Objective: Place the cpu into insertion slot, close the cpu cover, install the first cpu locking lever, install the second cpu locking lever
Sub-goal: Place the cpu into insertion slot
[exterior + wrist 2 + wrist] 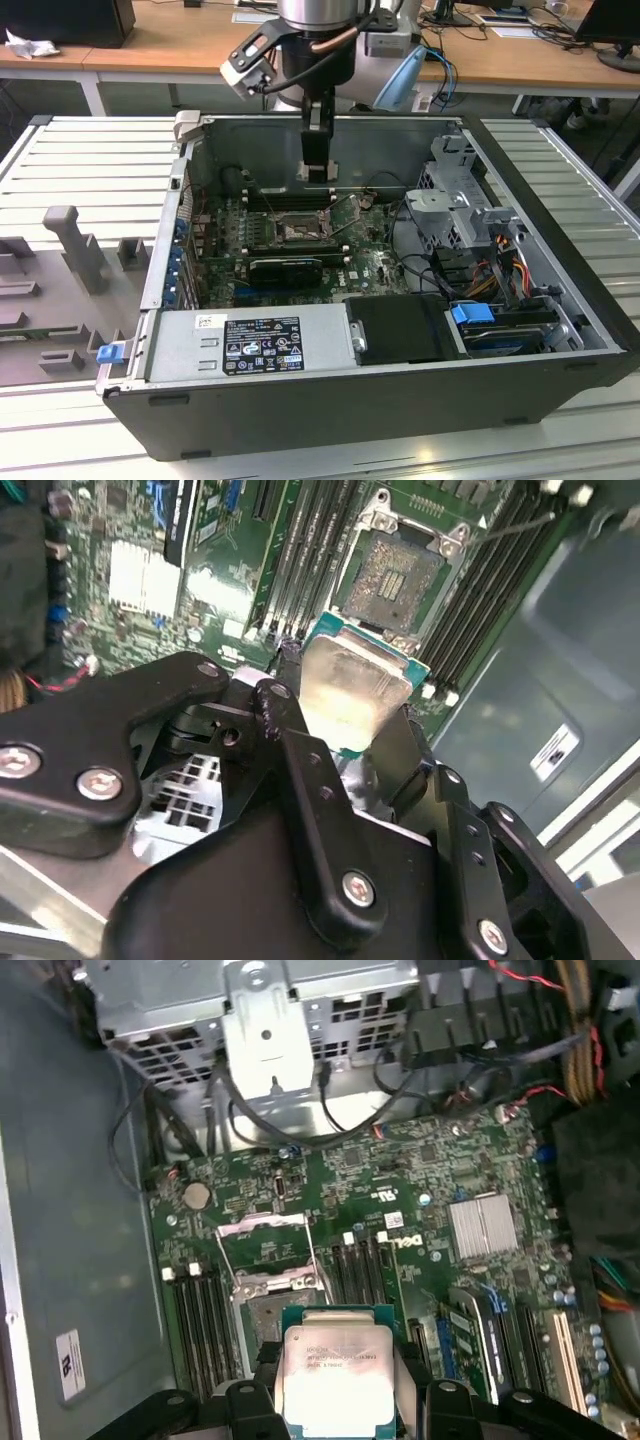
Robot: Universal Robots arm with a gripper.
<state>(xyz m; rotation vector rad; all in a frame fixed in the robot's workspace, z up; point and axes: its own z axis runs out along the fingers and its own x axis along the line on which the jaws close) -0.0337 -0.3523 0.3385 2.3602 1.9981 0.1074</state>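
From my station I cannot read any word or number with certainty. On the power supply [325,340] there is a black label [262,346] with white print, and just beside it a small white sticker [207,321]; both are too fine for me. The cpu [335,1370] carries faint dark lines of print on its metal face. A wall sticker [68,1365] [553,752] with dark marks stands on the grey case wall [60,1210] in both wrist views. Short white lettering [408,1244] is on the green board [420,1170].
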